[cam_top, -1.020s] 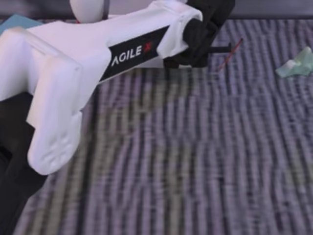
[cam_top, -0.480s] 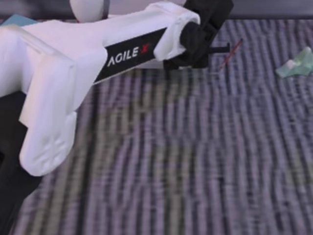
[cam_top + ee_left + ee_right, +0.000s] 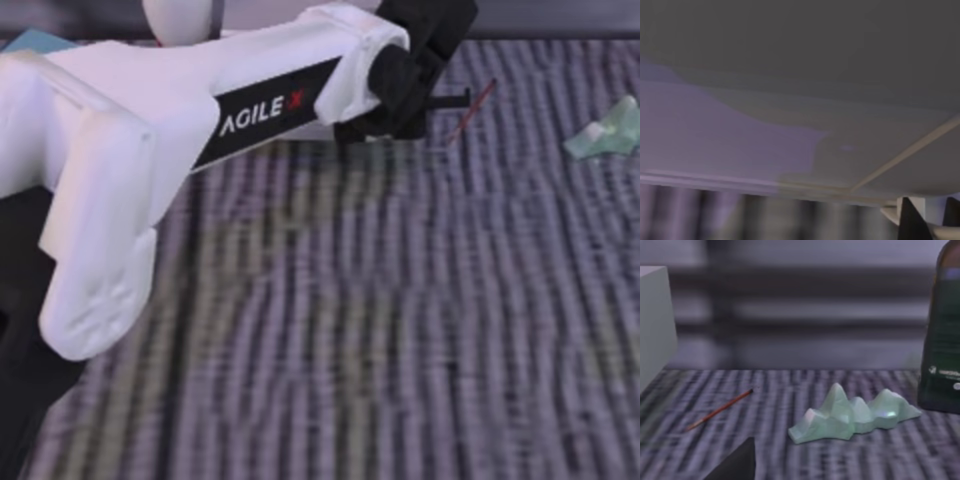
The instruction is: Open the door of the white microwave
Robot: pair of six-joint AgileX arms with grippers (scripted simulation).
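The white microwave (image 3: 655,325) stands at the back of the table. In the top view my left arm covers nearly all of it, leaving a white strip (image 3: 305,128). My left gripper (image 3: 410,80) is at the microwave's right front corner. The left wrist view is pressed close to the door (image 3: 790,75), grey above and pale lilac below. There my left gripper (image 3: 932,220) is shut on the door's slim white handle (image 3: 914,202), which sits between its dark fingertips (image 3: 910,225). My right gripper (image 3: 740,465) shows only as a dark wedge, parked low over the table's right side.
A thin red pencil (image 3: 470,110) lies just right of the microwave. A pale green jagged object (image 3: 605,130) sits at the back right. A dark green bottle (image 3: 942,340) stands beside it. A light-blue book (image 3: 35,42) peeks out at the back left.
My left arm's elbow has drifted slightly left and down, with the gripper edging left at the microwave. In the last half second almost nothing moved.
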